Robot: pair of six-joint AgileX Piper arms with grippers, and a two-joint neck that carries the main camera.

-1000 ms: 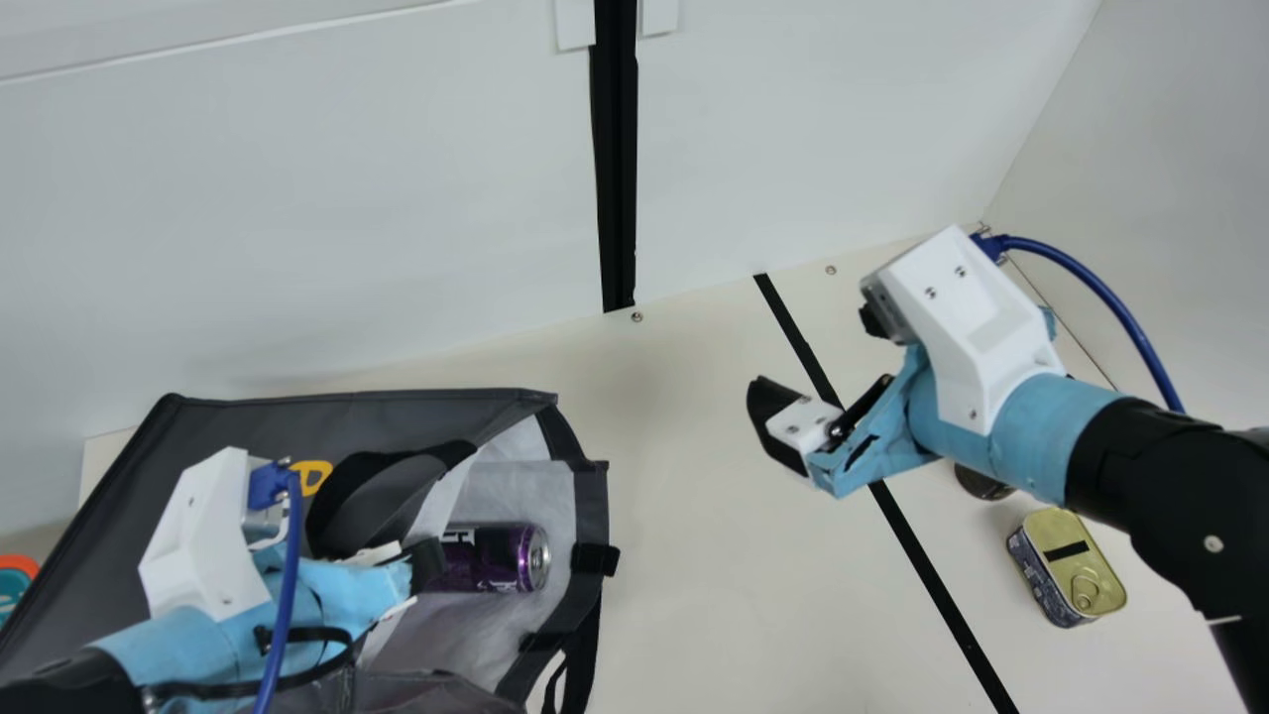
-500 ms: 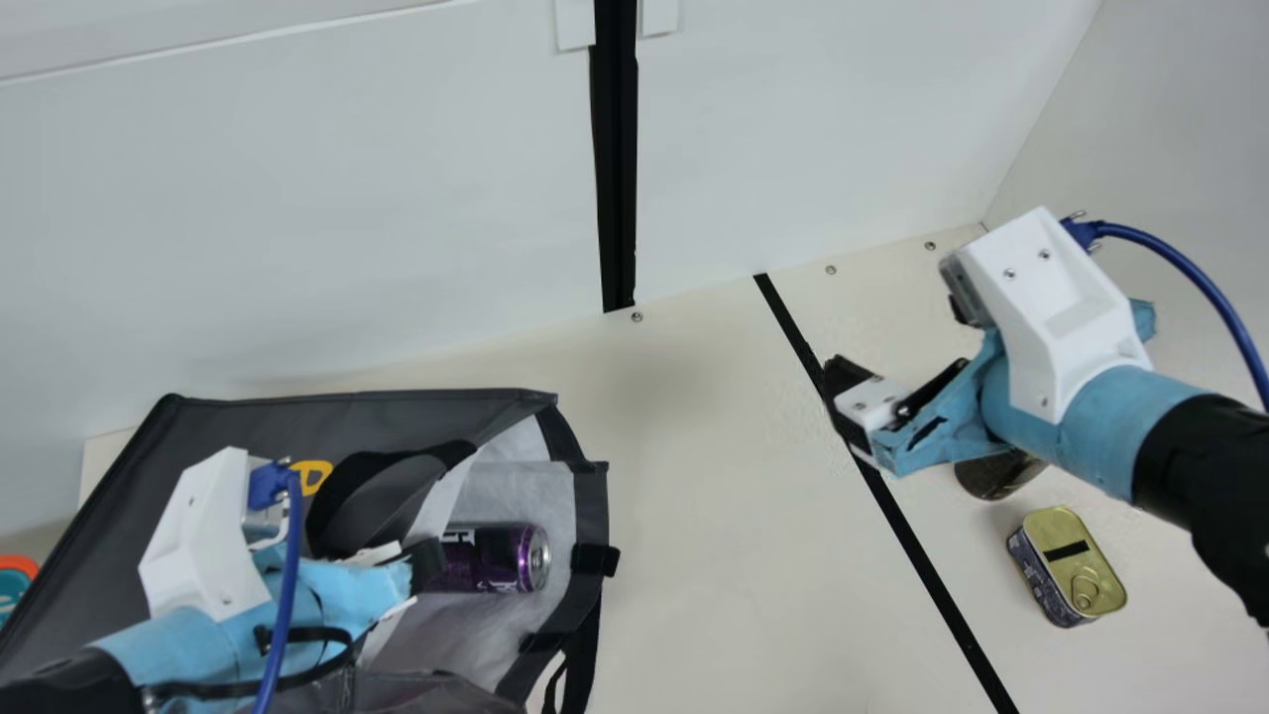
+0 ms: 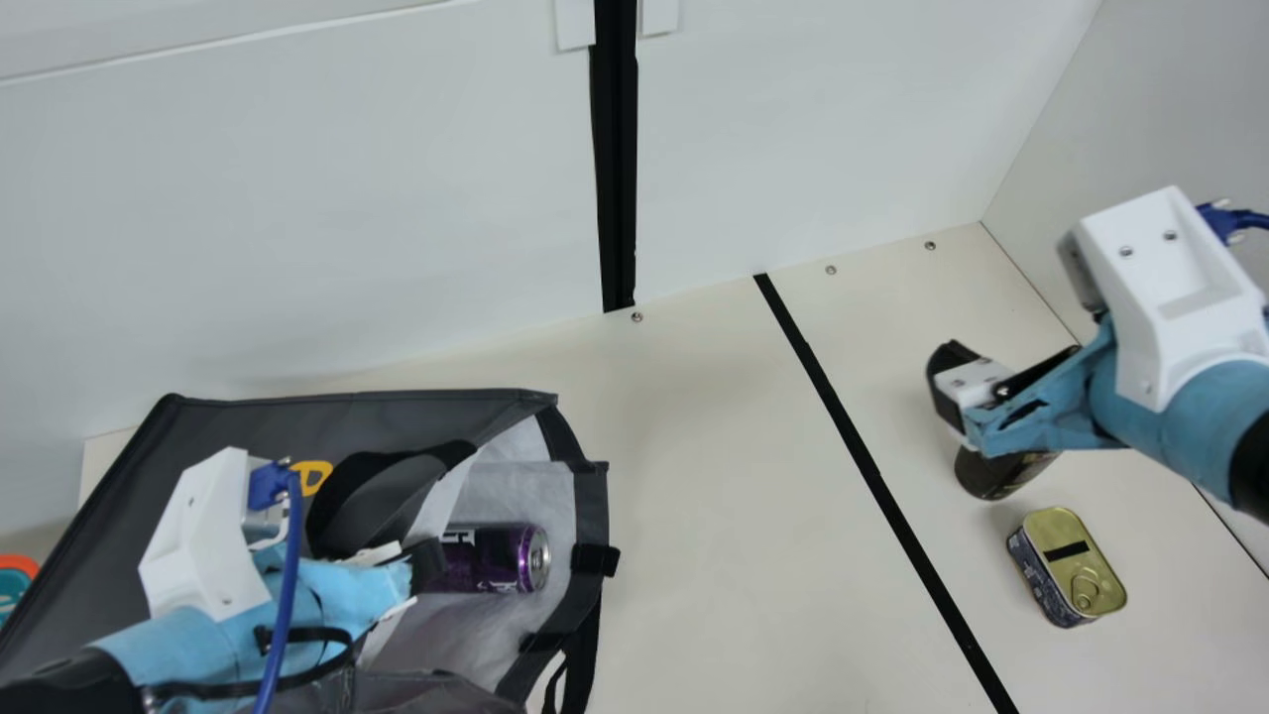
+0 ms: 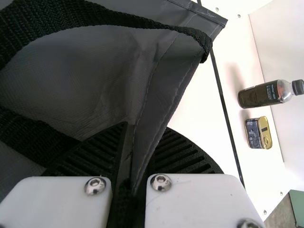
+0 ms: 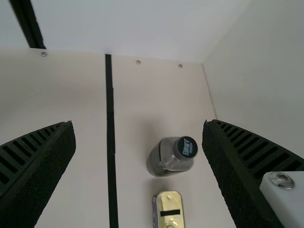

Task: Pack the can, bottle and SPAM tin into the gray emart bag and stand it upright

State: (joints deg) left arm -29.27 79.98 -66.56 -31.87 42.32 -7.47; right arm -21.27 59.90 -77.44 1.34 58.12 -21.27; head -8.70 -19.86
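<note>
— Gray emart bag point(image 3: 248, 416), lying on its side: why does the left gripper point(image 4: 137, 147) grip its edge?

— Its ribbed fingers point(image 4: 97, 154) are clenched on a fold of the bag's wall, presumably to keep the mouth spread for loading. The can point(image 3: 491, 557) lies on its side within the mouth, its end facing outward.

— And the right gripper point(image 5: 138, 126)?

— Its fingers are spread wide and grasp nothing. It hangs near the bottle point(image 5: 170, 159), which stands on the table point(image 3: 714, 555), cap uppermost; the spread would suit a grasp around it, which appears to be the step in hand.

— What stands in the way?

— The SPAM tin point(image 3: 1066, 565) lies just beside the bottle, on the same side of the black strip point(image 3: 892, 496), so a low approach might nudge it. The side wall point(image 3: 1120, 129) limits room beyond. At the bag, a dark strap point(image 4: 109, 16) could snag an incoming item, and the can may need pushing deeper. Bottle and tin remain to be packed, then the bag stood upright.
</note>
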